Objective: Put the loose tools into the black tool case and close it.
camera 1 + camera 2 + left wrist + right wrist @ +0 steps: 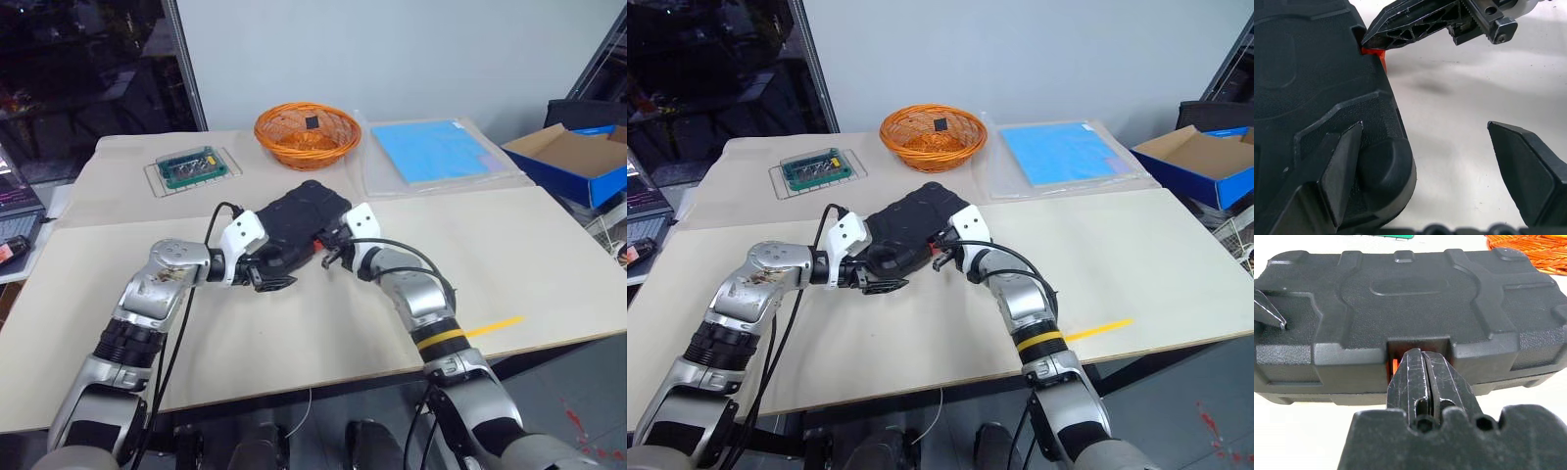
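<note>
The black tool case [304, 217] lies shut on the table's middle, lid up. My left gripper [1425, 126] is open at the case's near left corner, one finger [1339, 166] lying on the lid and the other finger [1528, 166] over bare table. My right gripper [1420, 355] is shut, its tips pushed into the notch in the case's front edge, against the orange latch [1394, 366]. In the left wrist view the right gripper [1400, 29] touches that same orange latch [1376, 53]. The loose tools are out of view.
An orange wicker basket [307, 134] stands behind the case. A green tray of bits [194, 166] sits at the back left, a blue sheet in a clear sleeve [436, 150] at the back right. A blue cardboard box [578, 157] stands off the table's right side.
</note>
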You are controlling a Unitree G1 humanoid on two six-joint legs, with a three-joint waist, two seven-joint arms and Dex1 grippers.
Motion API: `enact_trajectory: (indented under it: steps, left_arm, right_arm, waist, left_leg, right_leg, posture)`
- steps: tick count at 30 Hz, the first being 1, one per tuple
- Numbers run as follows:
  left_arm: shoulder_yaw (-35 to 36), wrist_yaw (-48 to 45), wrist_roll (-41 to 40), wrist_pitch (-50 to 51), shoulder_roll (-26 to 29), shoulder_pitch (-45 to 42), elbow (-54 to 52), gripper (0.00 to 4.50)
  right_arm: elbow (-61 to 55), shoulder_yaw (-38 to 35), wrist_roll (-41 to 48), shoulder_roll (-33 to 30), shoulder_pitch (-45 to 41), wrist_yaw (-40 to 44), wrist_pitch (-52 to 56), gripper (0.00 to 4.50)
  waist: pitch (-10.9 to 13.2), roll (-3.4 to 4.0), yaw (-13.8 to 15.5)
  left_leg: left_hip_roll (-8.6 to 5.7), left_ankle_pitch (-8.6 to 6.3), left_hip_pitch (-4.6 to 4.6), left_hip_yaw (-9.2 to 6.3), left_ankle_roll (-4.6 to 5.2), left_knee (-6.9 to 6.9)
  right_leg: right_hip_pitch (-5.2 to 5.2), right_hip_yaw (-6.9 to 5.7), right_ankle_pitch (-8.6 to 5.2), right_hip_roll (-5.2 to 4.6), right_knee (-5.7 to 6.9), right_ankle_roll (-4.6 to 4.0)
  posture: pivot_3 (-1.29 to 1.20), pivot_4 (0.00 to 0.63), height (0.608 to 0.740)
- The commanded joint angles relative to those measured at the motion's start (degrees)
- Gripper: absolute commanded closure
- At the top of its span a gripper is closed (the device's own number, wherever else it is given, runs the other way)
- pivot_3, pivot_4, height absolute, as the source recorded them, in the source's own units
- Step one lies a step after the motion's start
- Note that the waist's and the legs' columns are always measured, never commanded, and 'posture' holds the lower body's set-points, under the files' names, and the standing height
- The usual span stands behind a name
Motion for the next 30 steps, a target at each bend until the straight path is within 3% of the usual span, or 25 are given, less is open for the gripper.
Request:
enact_trajectory:
  steps: [1,4,8,12,17,22,30]
  left_arm:
    - [1.26,0.44,-0.96,-1.3,-0.55,2.39,-1.62,0.14]
    - [6.45,0.91,-6.52,-4.65,-4.13,4.72,-3.95,0.14]
    - [11.44,-1.36,-14.93,2.48,-2.79,8.85,-10.38,0.0]
    - [15.22,-1.14,-19.27,5.38,-0.05,15.31,-16.8,0.0]
    - [21.45,-1.07,-22.18,6.65,5.0,27.39,-24.06,0.0]
    - [25.58,1.37,-22.6,5.56,6.16,35.03,-28.14,0.0]
    - [25.04,4.97,-23.25,6.03,5.05,36.61,-29.43,0.0]
  right_arm:
    - [-4.41,0.46,-1.42,-1.9,3.43,0.15,-1.3,4.4]
    - [-15.45,-2.18,2.96,-3.48,5.49,2.64,0.36,4.4]
    - [-34.2,-4.71,10.04,-11.32,11.46,9.81,7.9,3.4]
    - [-47.89,-9.38,16.29,-22.9,20.85,16.28,14.65,1.94]
    - [-56.37,-26.06,22.09,-33.92,37.46,20.99,18.4,0.16]
    - [-57.36,-37.33,23.5,-35.88,46.53,21.28,18.02,0.03]
    - [-56.88,-40.28,25.1,-36.4,47.23,20.15,17.47,0.03]
  waist:
    - [0.0,0.0,0.1]
    - [0.05,0.06,0.3]
    - [0.15,0.1,1.0]
    - [0.15,0.09,1.62]
    - [0.2,0.09,2.38]
    - [0.21,0.08,2.9]
    - [0.21,0.09,2.95]
  left_leg:
    - [0.0,0.0,-0.02,0.0,0.0,0.0]
    - [0.0,-0.03,-0.2,0.0,0.0,-0.04]
    - [-0.03,0.1,-1.25,0.02,0.2,0.03]
    - [0.02,0.02,-1.27,0.01,0.48,0.06]
    - [0.15,-0.25,-1.3,0.02,0.48,0.04]
    - [0.39,-0.55,-1.16,0.1,-0.06,0.08]
    - [0.45,-0.61,-1.0,0.21,-0.16,0.08]
  right_leg:
    - [-0.01,0.0,0.0,-0.01,-0.01,0.0]
    - [-0.03,-0.02,0.0,-0.04,-0.09,-0.01]
    - [-0.99,-0.01,0.45,-0.04,0.08,-0.05]
    - [-0.89,-0.14,0.27,0.09,-0.01,-0.06]
    - [-0.78,-0.24,-0.05,0.1,-0.43,-0.14]
    - [-0.65,-0.34,-0.22,0.17,-0.69,-0.15]
    - [-0.7,-0.33,-0.23,0.14,-0.7,-0.15]
  posture:
    - [0.0,0.15,0.74]
    - [0.0,0.15,0.74]
    - [0.0,0.15,0.74]
    - [0.0,0.15,0.74]
    - [0.0,0.15,0.74]
    - [0.0,0.15,0.74]
    - [0.0,0.15,0.74]
